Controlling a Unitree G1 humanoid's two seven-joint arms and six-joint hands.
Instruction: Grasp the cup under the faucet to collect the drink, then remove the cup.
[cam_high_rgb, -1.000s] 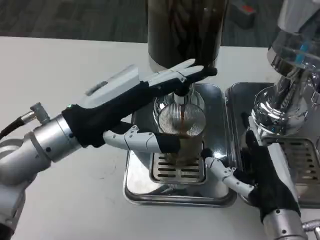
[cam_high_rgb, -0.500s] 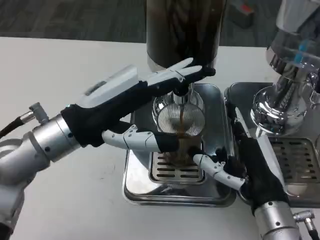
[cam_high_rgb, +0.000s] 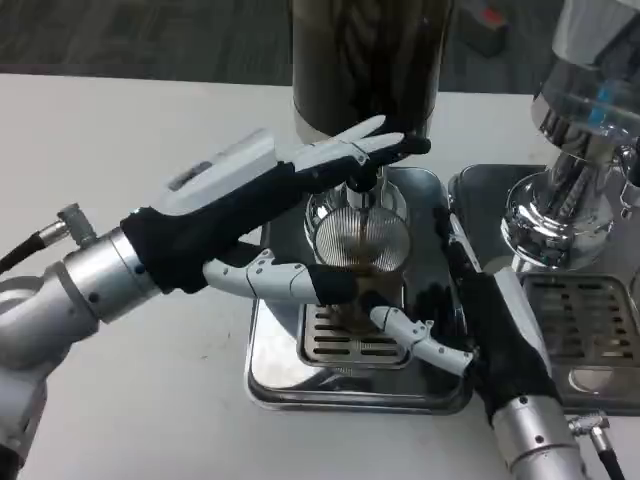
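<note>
A ribbed clear cup (cam_high_rgb: 362, 240) stands on the grille of the steel drip tray (cam_high_rgb: 350, 385), under the faucet (cam_high_rgb: 358, 190). A thin brown stream runs into the cup, which holds some brown drink. My left hand (cam_high_rgb: 240, 205) reaches in from the left; its long fingers lie stretched over the faucet's top and its thumb points at the cup's lower left side. My right hand (cam_high_rgb: 490, 335) is just right of the cup, thumb reaching across the cup's front base, fingers (cam_high_rgb: 452, 240) raised along its right side with a small gap. Neither hand grips the cup.
The dark drink tank (cam_high_rgb: 365, 60) rises behind the faucet. A chrome machine (cam_high_rgb: 560, 200) with its own tray (cam_high_rgb: 600, 330) stands close on the right, beside my right forearm. White table (cam_high_rgb: 120, 110) lies to the left and front.
My right hand has moved left from the second tray toward the cup, its thumb now in front of the cup's base. The left hand stays on the faucet; the drink keeps flowing.
</note>
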